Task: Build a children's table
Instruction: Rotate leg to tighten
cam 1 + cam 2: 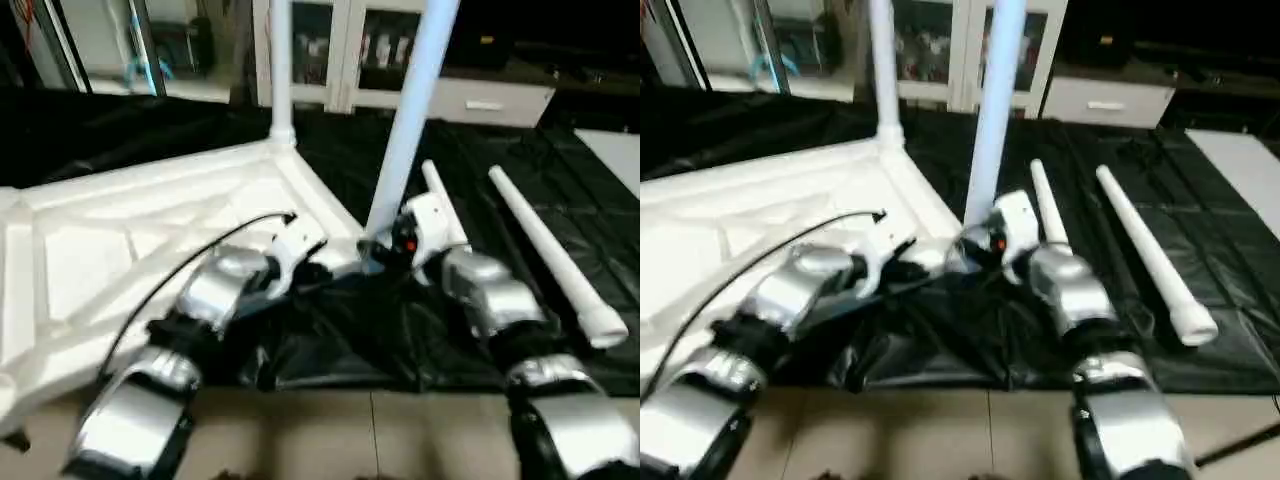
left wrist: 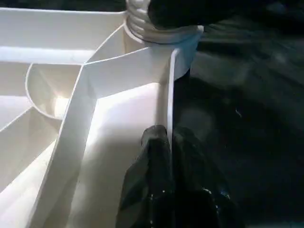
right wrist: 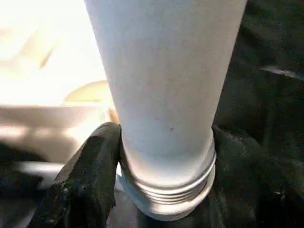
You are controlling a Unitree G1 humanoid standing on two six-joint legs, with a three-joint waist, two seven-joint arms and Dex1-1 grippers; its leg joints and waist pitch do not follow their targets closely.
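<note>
1. We saw the white tabletop (image 1: 120, 250) lying underside up on the black floor sheet (image 1: 480, 180), filling the scene from 9 o'clock to the centre, its ribs facing us.
2. One leg (image 1: 281, 60) already stood upright in the corner socket at about 12 o'clock.
3. Our right gripper (image 3: 161, 190) was closed on a second leg (image 1: 410, 110) just above its threaded end, a black finger (image 3: 85, 175) pressed to each side of the tube. That leg rose, tilted slightly toward 1 o'clock, from the tabletop's near corner at the centre.
4. Our left gripper (image 2: 166, 156) was pinched shut on the tabletop's thin edge wall, one finger (image 2: 152, 161) inside the rim and the other outside, near the same corner socket.
5. Two more legs (image 1: 550, 250) (image 1: 1045, 205) lay loose on the sheet at about 3 o'clock, side by side, apart.
</note>
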